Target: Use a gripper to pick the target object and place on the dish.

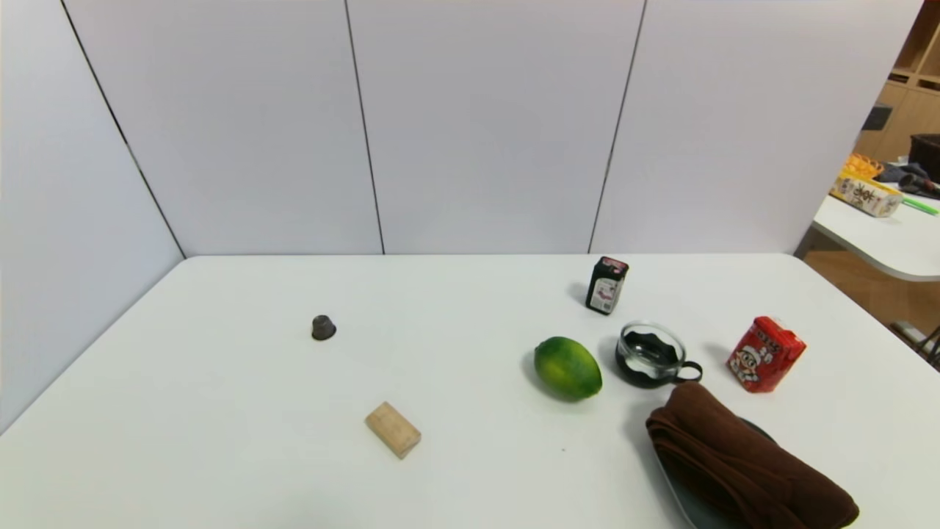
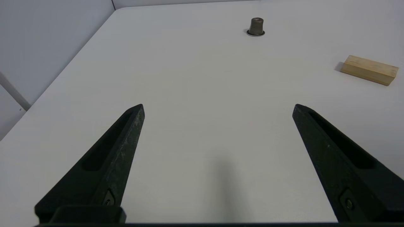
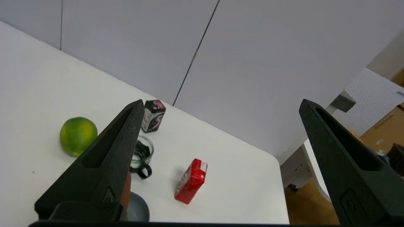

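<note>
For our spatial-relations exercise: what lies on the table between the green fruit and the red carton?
In the head view, a small glass cup with a black handle sits between the green fruit and the red carton.

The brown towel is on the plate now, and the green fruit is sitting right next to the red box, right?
Not quite. The towel does lie on the plate, but the green fruit sits beside the glass cup, not the red box. The cup stands between them, as the head view shows.
</note>
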### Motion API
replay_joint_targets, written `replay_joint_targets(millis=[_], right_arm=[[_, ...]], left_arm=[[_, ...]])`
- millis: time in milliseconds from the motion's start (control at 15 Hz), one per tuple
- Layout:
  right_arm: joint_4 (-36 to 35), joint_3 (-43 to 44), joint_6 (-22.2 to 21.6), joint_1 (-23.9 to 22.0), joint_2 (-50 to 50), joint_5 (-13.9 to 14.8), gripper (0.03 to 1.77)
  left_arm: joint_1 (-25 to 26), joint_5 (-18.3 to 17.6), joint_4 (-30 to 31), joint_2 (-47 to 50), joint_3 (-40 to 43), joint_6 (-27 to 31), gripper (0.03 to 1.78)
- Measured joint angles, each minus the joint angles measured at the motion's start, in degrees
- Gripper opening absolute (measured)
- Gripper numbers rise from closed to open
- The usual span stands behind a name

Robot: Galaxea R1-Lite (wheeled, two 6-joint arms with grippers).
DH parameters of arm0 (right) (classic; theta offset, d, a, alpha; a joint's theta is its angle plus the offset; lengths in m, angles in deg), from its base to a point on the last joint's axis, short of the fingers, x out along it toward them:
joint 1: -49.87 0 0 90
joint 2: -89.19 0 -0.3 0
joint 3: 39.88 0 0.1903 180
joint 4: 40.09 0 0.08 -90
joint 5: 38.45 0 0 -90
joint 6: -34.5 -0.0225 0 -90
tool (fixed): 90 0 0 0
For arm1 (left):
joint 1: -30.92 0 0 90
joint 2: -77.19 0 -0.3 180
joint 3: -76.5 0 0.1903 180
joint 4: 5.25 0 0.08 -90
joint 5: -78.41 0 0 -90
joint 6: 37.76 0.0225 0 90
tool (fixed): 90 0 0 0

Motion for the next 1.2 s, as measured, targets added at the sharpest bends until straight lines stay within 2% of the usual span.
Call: replay_joint_targets(millis=[200,467,800,1067,1200], right_arm=[[-2.2,-5.3,-3.3,-0.6,9.0,2.1,1.69],[-2.8,-11.5,-4.2,0.2,17.7,8.9,1.69],[-2.5,-23.1,-5.2,2.4,26.1,14.5,1.69],[-2.2,-34.2,-5.2,2.9,31.6,14.5,1.69],[1.0,-36.4,-5.3,3.0,33.5,14.4,1.69]], left_arm=[[0.0,0.0,0.0,0.0,0.0,0.0,1.69],[0.0,0.0,0.0,0.0,0.0,0.0,1.69],[0.0,0.0,0.0,0.0,0.0,0.0,1.69],[0.0,0.0,0.0,0.0,0.0,0.0,1.69],[0.0,0.0,0.0,0.0,0.0,0.0,1.69]])
